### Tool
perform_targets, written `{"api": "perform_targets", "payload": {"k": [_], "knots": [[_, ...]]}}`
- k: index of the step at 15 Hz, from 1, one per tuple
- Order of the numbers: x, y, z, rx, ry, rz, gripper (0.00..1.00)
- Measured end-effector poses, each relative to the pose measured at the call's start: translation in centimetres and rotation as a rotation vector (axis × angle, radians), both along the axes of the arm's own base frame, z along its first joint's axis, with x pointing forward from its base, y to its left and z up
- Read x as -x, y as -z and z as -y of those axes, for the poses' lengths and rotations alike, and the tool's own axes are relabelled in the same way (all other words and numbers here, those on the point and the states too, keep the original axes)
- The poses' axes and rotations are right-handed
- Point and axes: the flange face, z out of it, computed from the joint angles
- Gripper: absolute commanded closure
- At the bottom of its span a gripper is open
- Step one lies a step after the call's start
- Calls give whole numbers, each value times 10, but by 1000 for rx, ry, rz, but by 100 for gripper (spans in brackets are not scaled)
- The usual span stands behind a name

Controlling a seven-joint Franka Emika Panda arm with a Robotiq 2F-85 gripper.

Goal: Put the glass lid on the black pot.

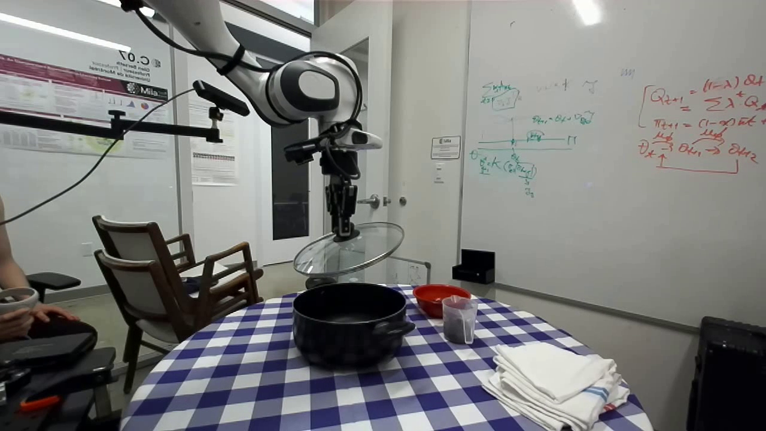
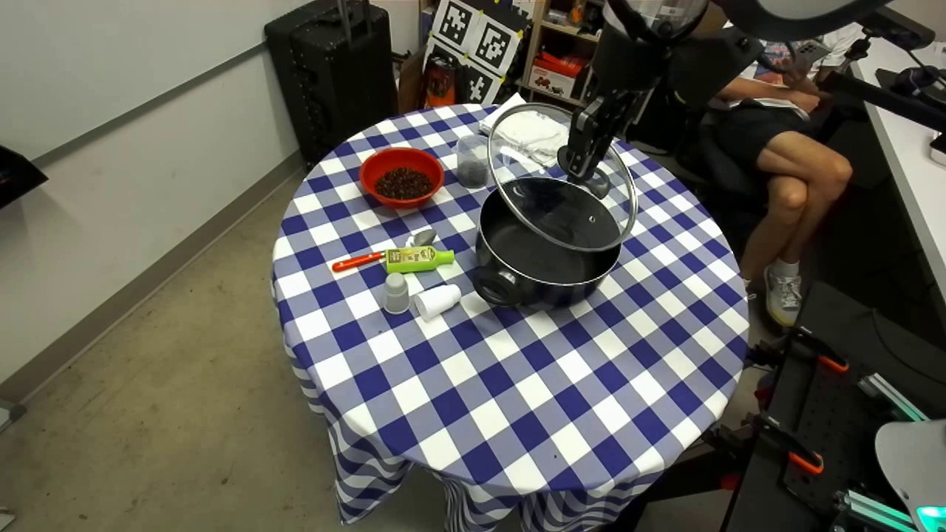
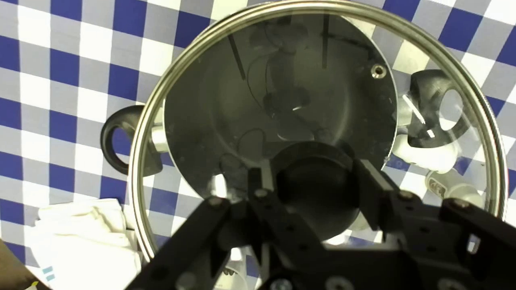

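Note:
The glass lid [image 1: 380,245] hangs tilted in the air above the black pot [image 1: 347,338]; in this exterior view its left side is lower. The lid [image 2: 514,159] also shows in an exterior view, where it overlaps the open pot [image 2: 562,294]. My gripper [image 1: 343,230] points down, its fingers closed around the lid's dark knob; the gripper also shows in the other exterior picture [image 2: 584,166]. In the wrist view the fingers [image 3: 316,181] stand on both sides of the knob [image 3: 318,197]. There the lid's rim lies off-centre to the right of the pot, whose left handle [image 3: 111,141] sticks out beyond it.
A red bowl [image 2: 368,185] with dark contents and a clear cup [image 1: 459,320] stand beside the pot. Folded white towels [image 1: 556,383] lie near the table edge. A green bottle [image 2: 417,258], a red-handled utensil [image 2: 358,261], a shaker [image 2: 396,295] and a white cup [image 2: 437,301] are near a pot handle.

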Motion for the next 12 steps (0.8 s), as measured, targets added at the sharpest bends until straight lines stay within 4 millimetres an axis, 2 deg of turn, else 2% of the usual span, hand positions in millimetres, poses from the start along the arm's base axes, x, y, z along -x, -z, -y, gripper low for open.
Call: {"api": "perform_targets", "payload": {"k": [12], "knots": [[-6, 44, -1, -12, -15, -72, 75]]}}
